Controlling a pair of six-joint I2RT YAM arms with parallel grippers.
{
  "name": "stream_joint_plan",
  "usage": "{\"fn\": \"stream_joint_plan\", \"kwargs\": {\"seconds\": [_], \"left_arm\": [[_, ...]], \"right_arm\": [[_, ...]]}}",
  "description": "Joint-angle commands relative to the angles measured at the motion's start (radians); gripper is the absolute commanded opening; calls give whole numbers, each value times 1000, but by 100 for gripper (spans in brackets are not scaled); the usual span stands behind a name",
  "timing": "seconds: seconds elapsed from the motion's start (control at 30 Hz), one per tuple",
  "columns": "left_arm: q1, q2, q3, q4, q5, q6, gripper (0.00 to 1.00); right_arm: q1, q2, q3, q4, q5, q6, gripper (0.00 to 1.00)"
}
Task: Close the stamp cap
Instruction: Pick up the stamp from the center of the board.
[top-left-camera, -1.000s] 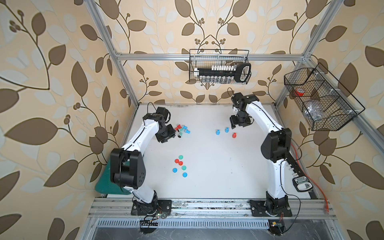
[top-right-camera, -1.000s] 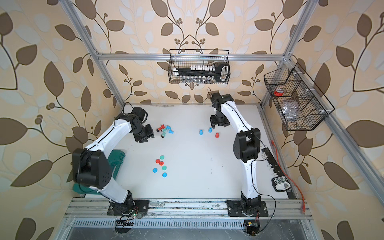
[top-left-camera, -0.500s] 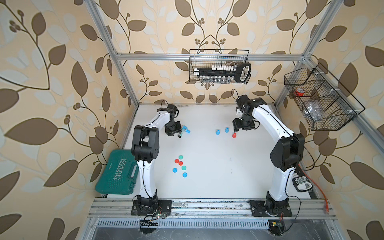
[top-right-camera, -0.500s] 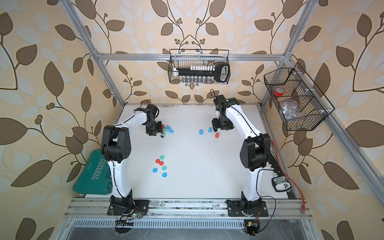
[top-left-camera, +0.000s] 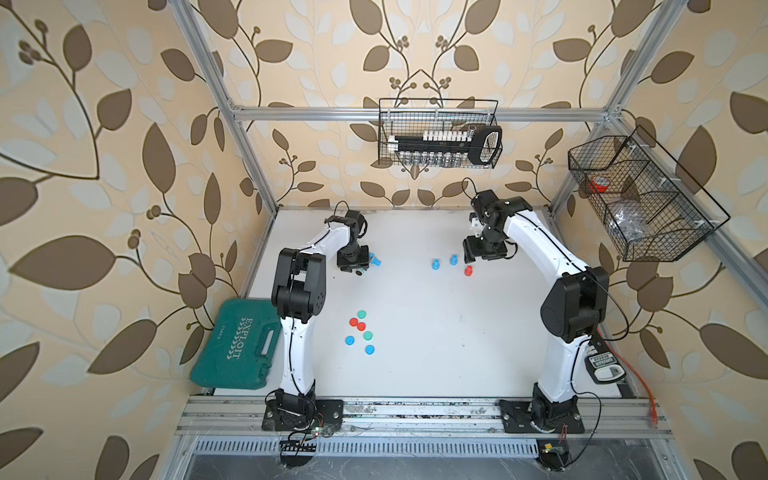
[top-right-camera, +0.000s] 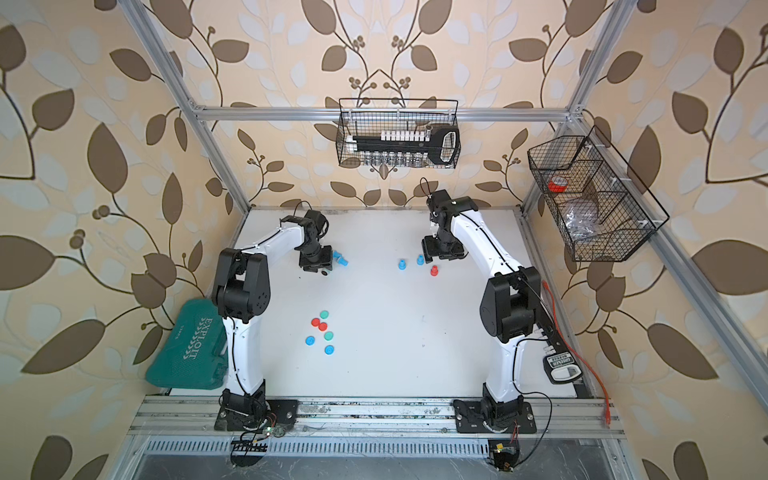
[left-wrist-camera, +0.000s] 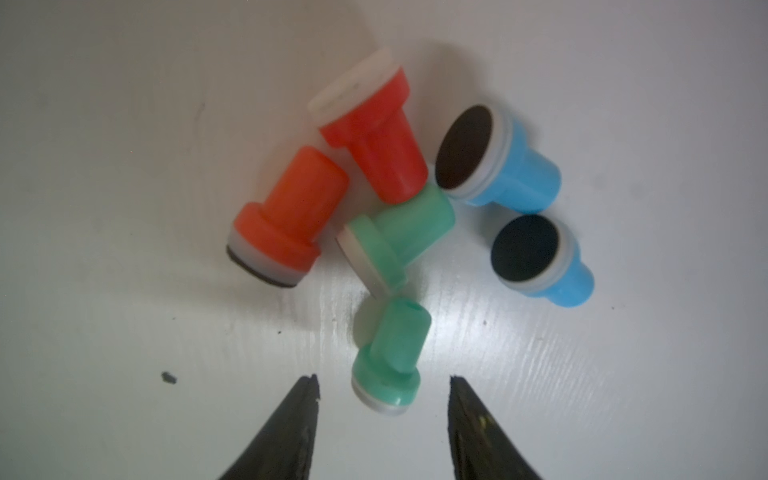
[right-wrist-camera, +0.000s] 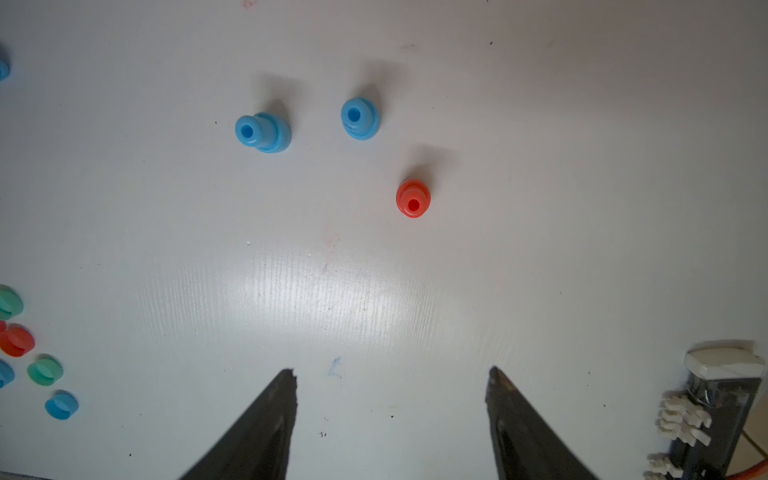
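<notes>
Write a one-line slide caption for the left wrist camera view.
Open left gripper over a heap on the white table: two red stamps, two green stamps, two blue stamps, dark pads showing.

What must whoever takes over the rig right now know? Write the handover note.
Left tool: open, empty, poised over the nearest green stamp in a heap of six uncapped stamps lying on their sides.
Right tool: open, empty, above the table near three upright stamps.
Six loose caps sit clustered mid-table.
Done: the upright three look capped, though I can't confirm it.
Left: cap all six in the heap.
</notes>
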Motion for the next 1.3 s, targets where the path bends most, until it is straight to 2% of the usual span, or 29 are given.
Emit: {"fn": "stream_joint_plan", "kwargs": {"seconds": [0.0,0.5,0.83,1.0,1.27], "left_arm": [[-9,19,44,-30,-34,31,53],[-25,69,74,-40,-31,34,50],[-40,71,69,-48,-37,33,43],[-40,83,75,-55,-47,38,38],[-40,72,71,-62,-47,40,23]], "right_arm": [[-5,-23,-22,8,-18,-7,69],[-21,-27,-47,23,-30,-5,69],[-25,-26,-48,25,-34,-5,68],[-26,-26,-52,27,-38,-5,68],[-27,-28,-50,27,-39,-4,68]]}}
